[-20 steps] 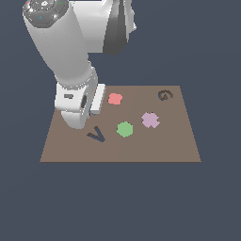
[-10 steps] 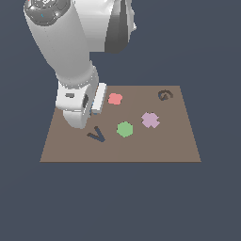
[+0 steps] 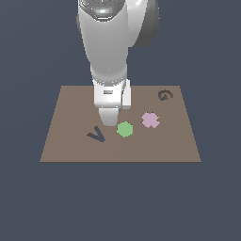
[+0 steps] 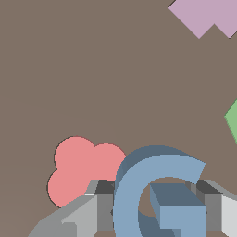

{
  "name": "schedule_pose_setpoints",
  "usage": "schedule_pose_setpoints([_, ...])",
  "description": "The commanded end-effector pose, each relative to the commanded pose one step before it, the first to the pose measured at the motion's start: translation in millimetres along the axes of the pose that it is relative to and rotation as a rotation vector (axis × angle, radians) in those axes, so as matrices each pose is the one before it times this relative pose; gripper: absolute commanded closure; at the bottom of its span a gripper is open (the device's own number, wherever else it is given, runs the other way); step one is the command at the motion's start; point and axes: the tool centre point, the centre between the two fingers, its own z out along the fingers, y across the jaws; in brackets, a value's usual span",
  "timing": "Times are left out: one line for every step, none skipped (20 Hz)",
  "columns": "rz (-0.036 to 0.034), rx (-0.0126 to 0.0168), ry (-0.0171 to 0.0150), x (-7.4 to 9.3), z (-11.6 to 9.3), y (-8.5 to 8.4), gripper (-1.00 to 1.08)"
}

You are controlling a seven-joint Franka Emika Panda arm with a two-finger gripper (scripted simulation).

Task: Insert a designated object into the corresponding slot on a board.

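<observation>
In the wrist view the light-blue G block (image 4: pixel 139 194) sits between my gripper's (image 4: pixel 155 203) two fingers (image 4: pixel 99 208), which press on its two sides. It is held over the brown board (image 4: pixel 92 69), partly covering a red clover shape (image 4: pixel 81 169). In the exterior view my gripper (image 3: pixel 109 120) points down over the board (image 3: pixel 70 103) near its middle, and the hand hides the G block. The dark G-shaped slot (image 3: pixel 164 95) lies at the board's far corner on the exterior view's right, well apart from the gripper.
A green hexagon (image 3: pixel 124 129) lies just to the exterior view's right of the gripper, and a pink cross (image 3: pixel 150 120) lies beyond it. A dark V-shaped recess (image 3: pixel 96 135) lies near the front. The wrist view shows the cross (image 4: pixel 208 16) and the hexagon's edge (image 4: pixel 233 118).
The arm has moved toward the exterior view's right, from beside the red shape to over it, so the hand now hides that shape.
</observation>
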Motion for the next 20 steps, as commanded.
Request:
schedule_pose_setpoints([-0.05402,-0.00052,0.00041,35.88,-1.03,-7.04,1.08])
schedule_pose_setpoints([-0.02385,-0.00005,0.0,16.03,-0.39,-2.98,1.08])
schedule_pose_setpoints([-0.02518,-0.00005,-0.00001,16.93,-0.42,-3.15,1.08])
schedule_pose_setpoints([-0.0251,-0.00005,-0.00001,16.89,-0.41,-3.14,1.08])
schedule_pose_setpoints([-0.02344,-0.00005,-0.00001,15.79,-0.39,-2.91,1.08])
schedule_pose_setpoints([-0.02176,-0.00004,-0.00001,14.7,-0.36,-2.67,1.08])
schedule_pose_setpoints([-0.0201,-0.00003,0.0,13.62,-0.33,-2.41,1.08])
schedule_pose_setpoints([-0.01845,-0.00001,0.0,12.55,-0.3,-2.17,1.08])
schedule_pose_setpoints([-0.01691,-0.00001,0.0,11.54,-0.28,-1.95,1.08])
schedule_pose_setpoints([-0.01544,0.0,0.0,10.55,-0.25,-1.76,1.08])
schedule_pose_setpoints([-0.01398,0.0,0.0,9.57,-0.23,-1.59,1.08])
schedule_pose_setpoints([-0.01253,0.0,0.0,8.57,-0.2,-1.41,1.08])
schedule_pose_setpoints([-0.01107,0.0,0.0,7.59,-0.18,-1.24,1.08])
schedule_pose_setpoints([-0.00962,0.0,0.0,6.6,-0.16,-1.07,1.08])
schedule_pose_setpoints([-0.00817,0.0,0.0,5.62,-0.13,-0.89,1.08])
schedule_pose_setpoints([-0.00671,0.0,0.00001,4.63,-0.11,-0.72,1.08])
schedule_pose_setpoints([-0.00526,0.00001,0.00001,3.65,-0.08,-0.54,1.08])
schedule_pose_setpoints([-0.00384,0.00001,0.00001,2.69,-0.06,-0.36,1.08])
schedule_pose_setpoints([-0.00234,0.00002,0.00001,1.68,-0.04,-0.19,1.08])
schedule_pose_setpoints([-0.00098,0.00002,0.00002,0.74,-0.01,-0.01,1.08])
